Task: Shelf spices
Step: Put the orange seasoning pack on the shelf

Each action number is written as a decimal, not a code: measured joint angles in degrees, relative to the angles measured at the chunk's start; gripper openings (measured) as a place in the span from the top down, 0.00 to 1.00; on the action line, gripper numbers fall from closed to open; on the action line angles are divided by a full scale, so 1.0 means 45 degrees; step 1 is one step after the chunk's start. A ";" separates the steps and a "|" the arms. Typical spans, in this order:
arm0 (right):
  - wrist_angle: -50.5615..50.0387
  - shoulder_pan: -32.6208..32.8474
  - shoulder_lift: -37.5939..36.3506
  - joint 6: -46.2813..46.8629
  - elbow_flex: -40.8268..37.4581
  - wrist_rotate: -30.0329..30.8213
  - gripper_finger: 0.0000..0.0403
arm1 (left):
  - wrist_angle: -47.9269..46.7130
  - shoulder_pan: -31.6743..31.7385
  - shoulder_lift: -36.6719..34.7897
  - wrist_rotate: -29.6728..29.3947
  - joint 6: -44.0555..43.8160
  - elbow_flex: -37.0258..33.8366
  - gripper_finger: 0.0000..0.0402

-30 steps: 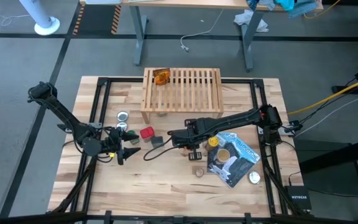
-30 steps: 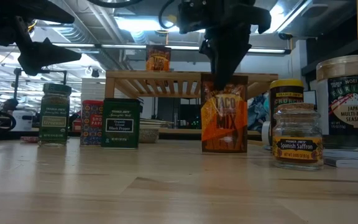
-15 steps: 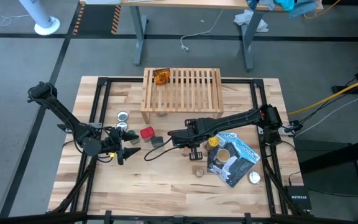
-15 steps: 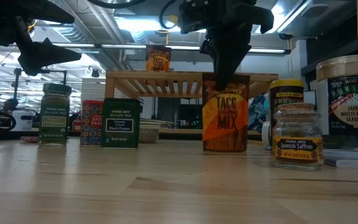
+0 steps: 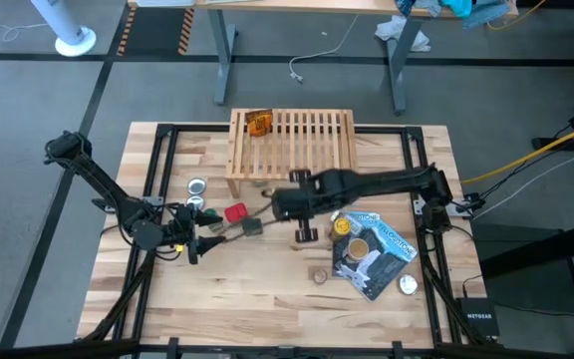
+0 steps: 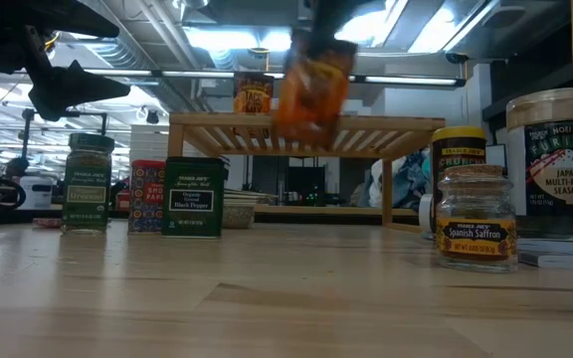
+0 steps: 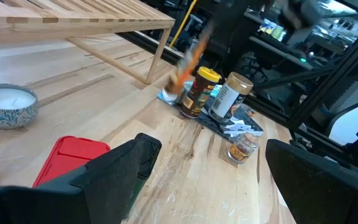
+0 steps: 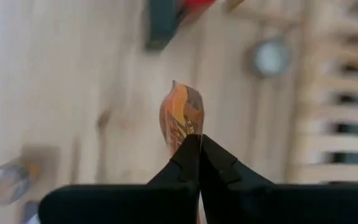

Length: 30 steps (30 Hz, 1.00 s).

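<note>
My right gripper (image 8: 199,146) is shut on an orange crinkly spice packet (image 8: 180,118), which hangs in the air in front of the shelf (image 5: 292,150) in the low view, blurred (image 6: 311,85). Another orange packet (image 5: 259,123) stands on the shelf's far left corner. Left of the shelf's front, a green-capped jar (image 6: 86,184), a red tin (image 5: 235,211) and a dark square tin (image 5: 254,226) stand on the table. My left gripper (image 5: 205,242) waits open near the table's left, well above the surface, with nothing between its fingers. My right gripper pinches the packet's top edge (image 8: 185,129) between its two fingers. The fingers come from above, slanting down. The packet hangs below them, lifted clear of the table, at about the height of the shelf's top.
A blue-and-black book (image 5: 372,249) lies at the right with a yellow-capped jar (image 5: 342,226) and another jar on it. A saffron jar (image 6: 476,229) stands near the front. Flat silver discs (image 5: 197,185) lie left of the shelf. Bare wood shows toward the near edge.
My right gripper has gone up with the orange packet, mostly in the last half second. The packet stood on the table before; now it hangs clear, level with the shelf's top, a little farther toward the shelf.
</note>
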 joint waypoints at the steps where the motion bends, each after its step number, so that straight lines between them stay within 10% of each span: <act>1: -0.0024 -0.0140 0.0000 -0.0238 0.0400 0.0172 1.00 | 0.0000 0.0000 -0.0001 0.0000 -0.0002 0.0000 0.15; 30: 0.2573 -0.4538 0.0159 -0.7850 0.2621 -0.0655 1.00 | 0.0004 0.0000 0.0001 -0.0004 -0.0003 0.0000 0.15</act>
